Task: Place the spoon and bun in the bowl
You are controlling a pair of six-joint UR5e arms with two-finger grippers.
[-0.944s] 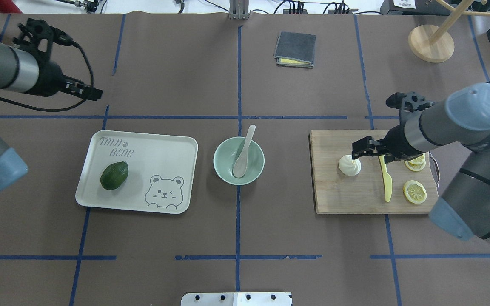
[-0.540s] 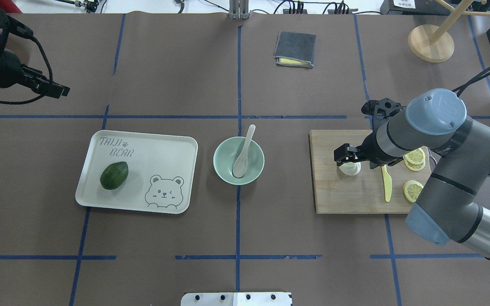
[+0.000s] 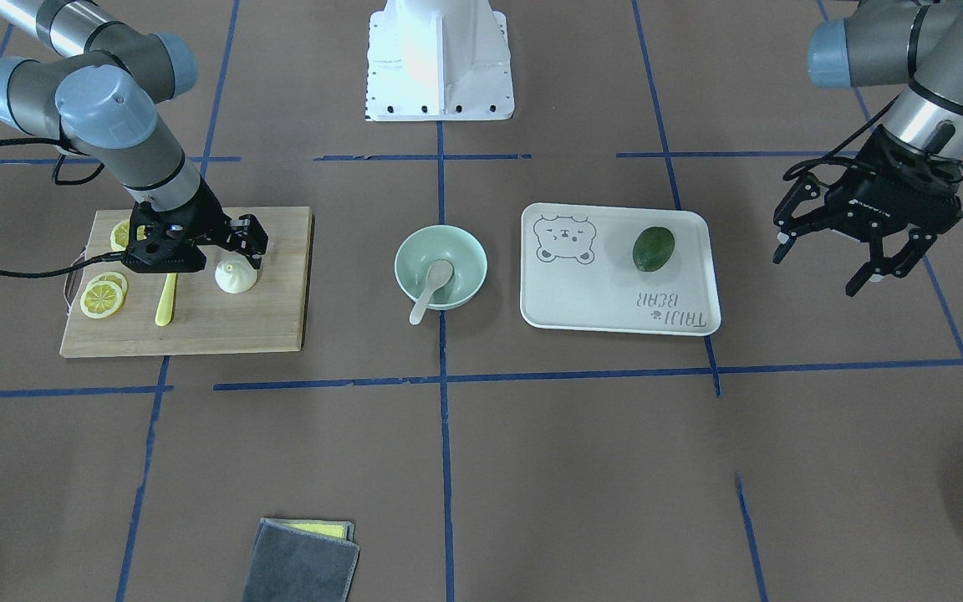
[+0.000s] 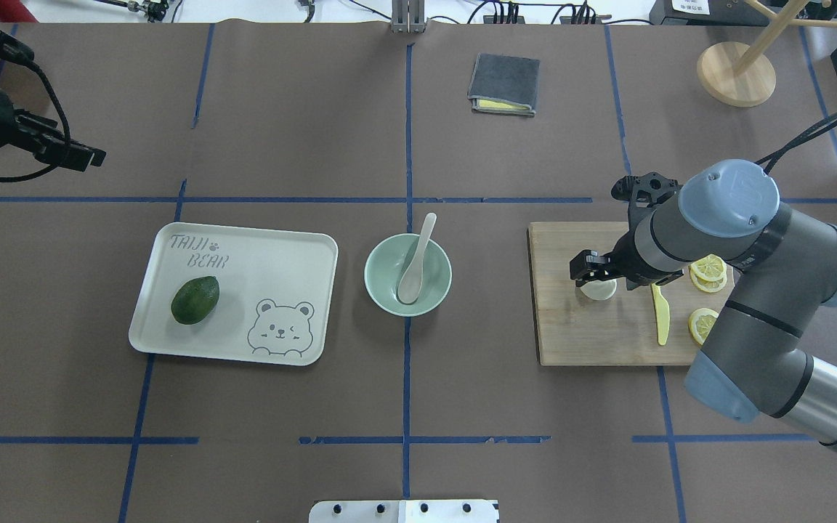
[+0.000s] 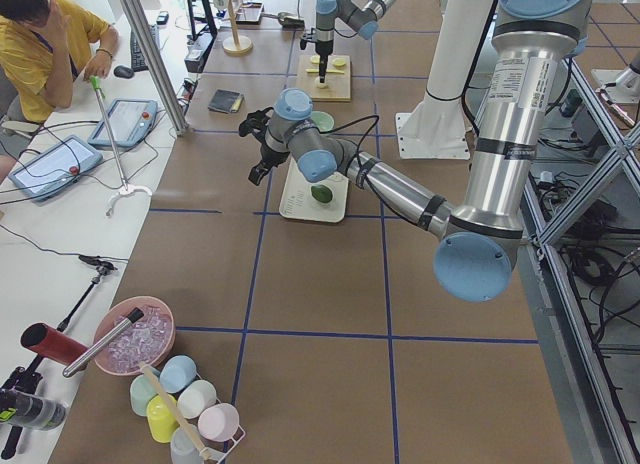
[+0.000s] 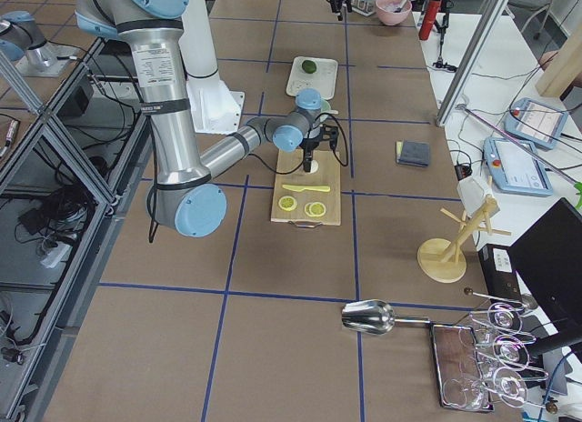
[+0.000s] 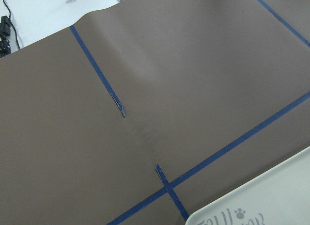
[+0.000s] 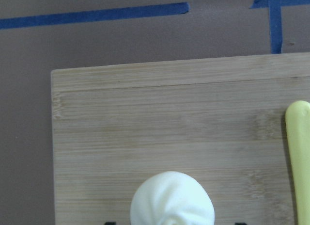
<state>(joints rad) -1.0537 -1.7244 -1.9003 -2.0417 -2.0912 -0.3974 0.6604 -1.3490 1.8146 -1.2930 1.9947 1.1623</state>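
Straddling the bun [image 3: 235, 278], the right gripper [image 3: 239, 253] gapes, as does the left gripper [image 3: 834, 266] (tray [image 3: 598, 308]: "TAIJI BEAR").

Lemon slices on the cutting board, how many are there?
3 lemon slices: an overlapping pair at the cutting board's end beside the yellow knife, and a third nearer the robot, partly hidden by the right arm. Others could be hidden under that arm.
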